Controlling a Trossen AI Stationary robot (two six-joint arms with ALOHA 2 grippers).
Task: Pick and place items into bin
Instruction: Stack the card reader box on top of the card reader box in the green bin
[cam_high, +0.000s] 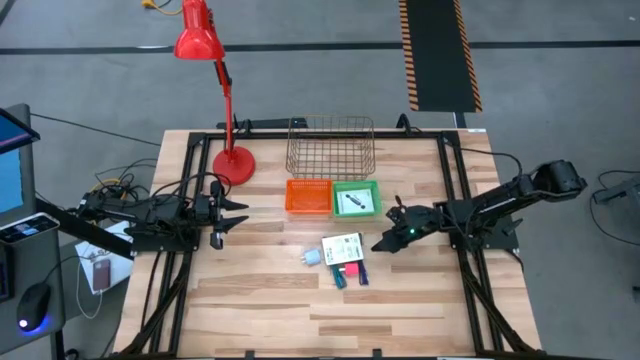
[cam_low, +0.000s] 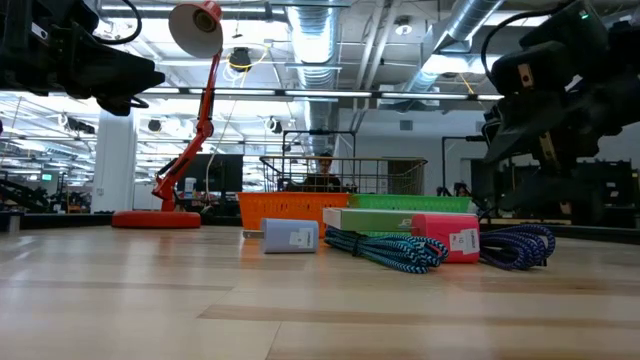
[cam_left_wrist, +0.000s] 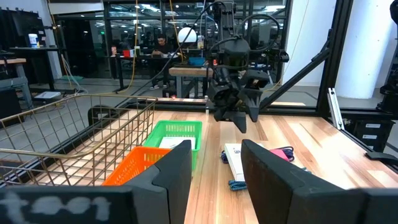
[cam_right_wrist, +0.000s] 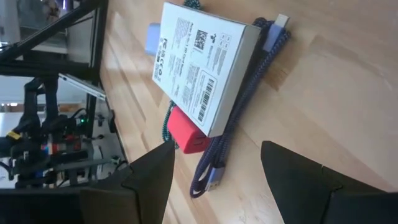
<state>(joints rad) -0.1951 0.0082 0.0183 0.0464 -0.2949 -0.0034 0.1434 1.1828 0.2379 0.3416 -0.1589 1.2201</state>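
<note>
The items lie in a cluster mid-table. A white printed card pack (cam_high: 343, 247) rests on a blue braided cord (cam_right_wrist: 231, 140) and a pink block (cam_right_wrist: 186, 138). A teal cord (cam_low: 385, 248) and a pale blue lump (cam_high: 310, 257) lie beside it. A flat white pack with a dark print lies in the green bin (cam_high: 372, 210). My right gripper (cam_high: 384, 241) hangs open just right of the cluster, slanting down toward it, with nothing between its fingers. My left gripper (cam_high: 234, 215) waits open and level at the table's left.
An orange bin (cam_high: 308, 197) stands left of the green one, with a wire basket (cam_high: 330, 146) behind them. A red desk lamp (cam_high: 232, 163) stands at the far left. Bare wood lies toward the near edge. People sit in the room beyond the table.
</note>
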